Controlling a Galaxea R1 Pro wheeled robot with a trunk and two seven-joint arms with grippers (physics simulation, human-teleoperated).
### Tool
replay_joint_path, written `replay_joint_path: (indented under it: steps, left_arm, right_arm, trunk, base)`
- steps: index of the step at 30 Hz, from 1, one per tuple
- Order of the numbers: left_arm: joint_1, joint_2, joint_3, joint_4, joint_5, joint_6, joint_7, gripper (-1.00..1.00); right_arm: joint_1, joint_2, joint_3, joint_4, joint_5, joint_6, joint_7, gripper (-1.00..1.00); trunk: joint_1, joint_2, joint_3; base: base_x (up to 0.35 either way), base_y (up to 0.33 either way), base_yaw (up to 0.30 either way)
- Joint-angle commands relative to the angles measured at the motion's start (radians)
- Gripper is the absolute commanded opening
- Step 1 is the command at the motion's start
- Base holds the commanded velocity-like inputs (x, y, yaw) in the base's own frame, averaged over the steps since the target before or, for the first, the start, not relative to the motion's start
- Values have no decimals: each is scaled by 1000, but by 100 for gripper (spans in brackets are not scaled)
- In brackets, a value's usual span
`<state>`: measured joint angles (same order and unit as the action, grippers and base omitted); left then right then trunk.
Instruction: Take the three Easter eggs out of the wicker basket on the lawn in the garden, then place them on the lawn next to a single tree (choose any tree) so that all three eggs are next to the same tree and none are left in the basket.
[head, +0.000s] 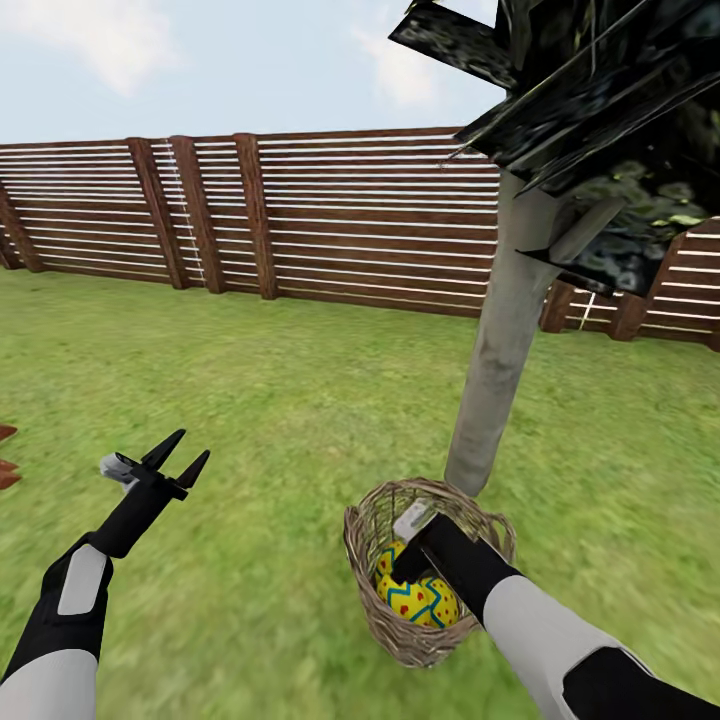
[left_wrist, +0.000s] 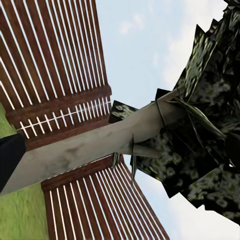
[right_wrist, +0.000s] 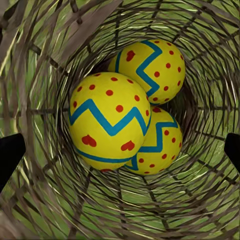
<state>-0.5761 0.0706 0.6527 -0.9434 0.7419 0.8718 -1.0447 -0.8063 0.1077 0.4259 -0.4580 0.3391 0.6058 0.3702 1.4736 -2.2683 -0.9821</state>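
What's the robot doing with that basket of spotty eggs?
The robot is reaching its right gripper down into the wicker basket, which sits on the lawn right beside the grey tree. All three Easter eggs are in the basket, and the jaws are spread wide around them without gripping one. The left gripper hovers open over the grass, holding nothing.

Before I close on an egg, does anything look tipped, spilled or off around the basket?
Nothing stands out. The basket sits upright on the grass beside the tree trunk, and all three eggs lie inside it, none spilled. The right gripper reaches into the basket, fingers spread; the left gripper hangs open above the grass.
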Motion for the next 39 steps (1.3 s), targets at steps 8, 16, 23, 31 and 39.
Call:
replay_joint_path:
  steps: [8, 16, 23, 31, 39]
  left_arm:
    - [-1, 0, 1, 1, 2, 6, -1, 100]
    - [-1, 0, 1, 2, 2, 6, -1, 100]
    - [-1, 0, 2, 2, 3, 6, -1, 100]
    - [-1, 0, 2, 2, 3, 6, -2, 100]
    - [-1, 0, 2, 2, 3, 6, -1, 100]
  right_arm:
    - [-1, -5, 2, -8, 8, 1, 21, 100]
    - [-1, -8, -4, -42, 4, 0, 21, 100]
    - [-1, -8, -82, -71, 1, 0, 23, 100]
    - [-1, -10, -100, -82, 1, 0, 24, 100]
    - [-1, -12, -104, -104, 0, 0, 22, 100]
  trunk:
    - [31, -57, -26]
    - [61, -113, -51]
    - [88, -162, -73]
    - [119, -218, -98]
    - [129, -233, -128]
  base:
    - [0, 0, 0]
    - [0, 0, 0]
    - [0, 0, 0]
    - [0, 0, 0]
    - [0, 0, 0]
